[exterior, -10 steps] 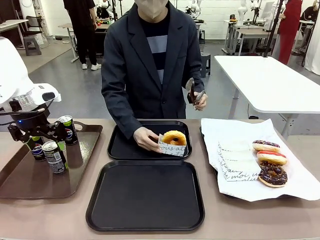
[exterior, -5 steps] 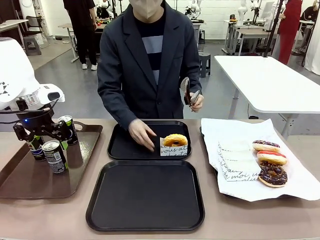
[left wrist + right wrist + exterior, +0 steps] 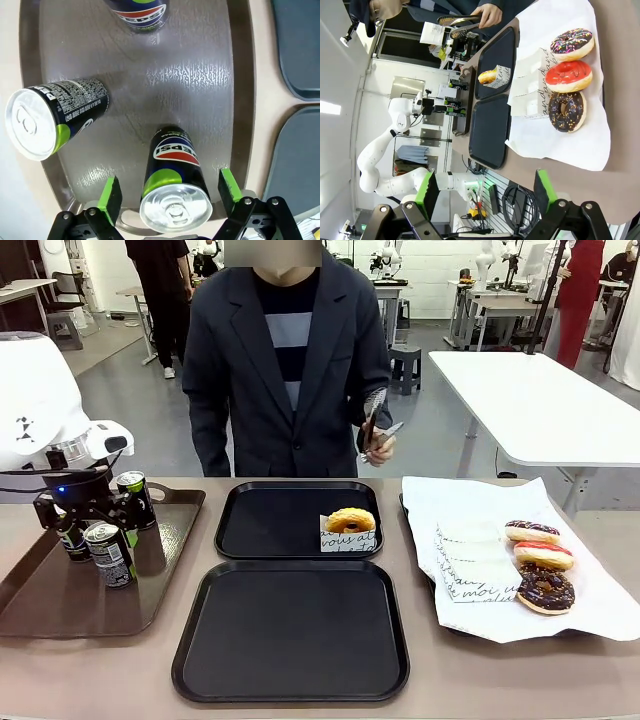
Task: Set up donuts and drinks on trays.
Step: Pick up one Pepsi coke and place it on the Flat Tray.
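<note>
Three drink cans stand on a brown tray (image 3: 60, 610). My left gripper (image 3: 88, 512) hangs over them, open, with one Pepsi can (image 3: 172, 192) between its green pads (image 3: 110, 197) and gaps on both sides. Two more cans (image 3: 55, 120) (image 3: 140, 10) stand beyond it. A plain donut in a paper sleeve (image 3: 350, 527) sits on the far black tray (image 3: 265, 525). The near black tray (image 3: 290, 635) is bare. Three iced donuts (image 3: 543, 556) lie on white paper at the right. My right gripper (image 3: 485, 192) is open, holding nothing, off to that side.
The person stands behind the far tray holding metal tongs (image 3: 376, 425) at chest height. Spare white sleeves (image 3: 470, 560) lie on the paper beside the iced donuts. The brown tray's raised rim (image 3: 240, 100) runs close to the black trays.
The person's hand let go of the sleeved donut on the far tray and drew back as they straightened up. My left gripper shifted slightly right among the cans.
</note>
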